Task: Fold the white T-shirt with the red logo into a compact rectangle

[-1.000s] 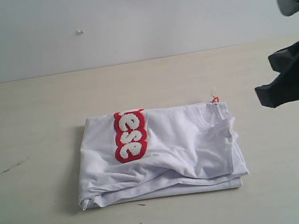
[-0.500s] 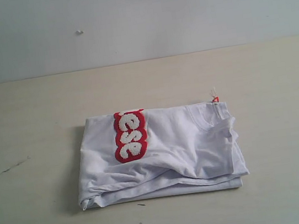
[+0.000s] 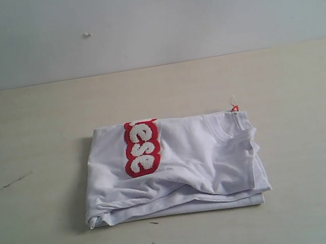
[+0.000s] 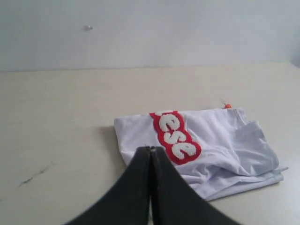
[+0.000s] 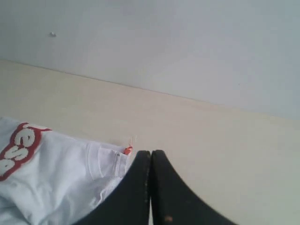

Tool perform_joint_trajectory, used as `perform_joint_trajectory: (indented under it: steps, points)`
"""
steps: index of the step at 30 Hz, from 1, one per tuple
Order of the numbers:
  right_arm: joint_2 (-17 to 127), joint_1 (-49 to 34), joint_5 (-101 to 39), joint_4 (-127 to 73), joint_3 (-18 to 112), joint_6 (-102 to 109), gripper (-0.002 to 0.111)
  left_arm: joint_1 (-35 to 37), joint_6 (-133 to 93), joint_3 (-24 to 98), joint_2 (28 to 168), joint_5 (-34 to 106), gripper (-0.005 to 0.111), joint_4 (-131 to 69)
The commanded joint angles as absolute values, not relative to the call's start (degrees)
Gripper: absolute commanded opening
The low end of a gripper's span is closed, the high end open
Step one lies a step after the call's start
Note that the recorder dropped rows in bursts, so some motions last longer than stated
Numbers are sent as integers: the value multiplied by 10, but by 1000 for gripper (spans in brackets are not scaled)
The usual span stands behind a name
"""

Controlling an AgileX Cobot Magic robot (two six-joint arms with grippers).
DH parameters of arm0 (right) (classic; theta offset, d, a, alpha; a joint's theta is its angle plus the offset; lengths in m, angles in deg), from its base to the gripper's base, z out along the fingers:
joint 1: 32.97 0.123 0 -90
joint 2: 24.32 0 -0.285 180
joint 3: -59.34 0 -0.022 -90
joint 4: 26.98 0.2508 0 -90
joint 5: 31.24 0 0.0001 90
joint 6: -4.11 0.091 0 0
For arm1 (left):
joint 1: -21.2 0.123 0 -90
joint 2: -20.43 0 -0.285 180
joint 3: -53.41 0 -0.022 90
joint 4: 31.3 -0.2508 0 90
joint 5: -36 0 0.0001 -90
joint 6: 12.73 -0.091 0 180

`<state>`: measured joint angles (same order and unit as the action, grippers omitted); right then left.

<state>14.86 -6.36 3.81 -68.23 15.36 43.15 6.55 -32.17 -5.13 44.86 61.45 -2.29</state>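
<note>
- Currently the white T-shirt [image 3: 175, 169] is lying folded in a rough rectangle at the middle of the table [image 3: 30, 128], with part of the red logo [image 3: 140, 148] showing on top toward the 10 o'clock side of the bundle
- Neither arm is appearing in the exterior view; the left gripper [image 4: 150, 151] is hanging clear of the cloth with its jaws pressing together on nothing, and the right gripper [image 5: 150, 153] is sitting likewise near the corner carrying the orange tag [image 3: 234, 108], also gripping nothing
- In my judgement the task is looking close to done; the rectangle is reading as compact though untidy
- Risk one: the top layer is bulging and creasing toward 4 o'clock, so it may be springing open if left unpressed
- Risk two: the stacked edges at 6 o'clock are sitting uneven, and a closed finger brushing them in passing is likely to be dragging a layer out and spoiling the outline
- Risk three: the orange tag is poking out at 1 o'clock, and a low sweep by the right arm is liable to be snagging it and pulling the top layer loose
</note>
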Motion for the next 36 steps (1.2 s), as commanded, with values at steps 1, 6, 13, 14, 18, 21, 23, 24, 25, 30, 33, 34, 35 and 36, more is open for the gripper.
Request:
perform_joint_trajectory:
  steps: [1, 6, 13, 14, 18, 21, 23, 24, 25, 30, 33, 34, 35, 36]
  points:
    - [101, -63, 69, -659, 143, 387, 0, 67, -320, -56, 409, 617, 0, -27]
    - [33, -63, 69, -641, 99, 387, 0, 67, -320, -56, 383, 643, 0, -37]
    - [-47, -63, 68, -603, 43, 386, 0, 67, -320, -56, 366, 645, 0, -38]
    - [-57, -63, 64, -602, 42, 383, 0, 67, -319, -56, 366, 648, 0, -38]
    - [-77, -63, 68, -601, 42, 382, 0, 67, -319, -56, 366, 669, 0, -38]
    - [-78, -63, 68, -599, 42, 382, 0, 67, -319, -56, 366, 673, 0, -40]
    - [-78, -63, 66, -599, 42, 382, 0, 67, -319, -56, 366, 673, 0, -40]
    - [-78, -63, 66, -599, 42, 382, 0, 67, -319, -56, 366, 673, 0, -40]
    - [-78, -63, 66, -600, 42, 382, 0, 67, -319, -56, 366, 673, 0, -40]
    - [-78, -63, 66, -600, 42, 382, 0, 67, -319, -56, 366, 673, 0, -40]
    - [-78, -63, 66, -600, 42, 382, 0, 67, -319, -56, 366, 673, 0, -40]
    - [-78, -63, 66, -600, 42, 382, 0, 67, -320, -56, 366, 673, 0, -42]
    - [-78, -63, 66, -600, 42, 382, 0, 67, -329, -58, 366, 666, 0, -55]
    - [-78, -63, 66, -600, 42, 382, 0, 69, -329, -63, 365, 640, 0, -61]
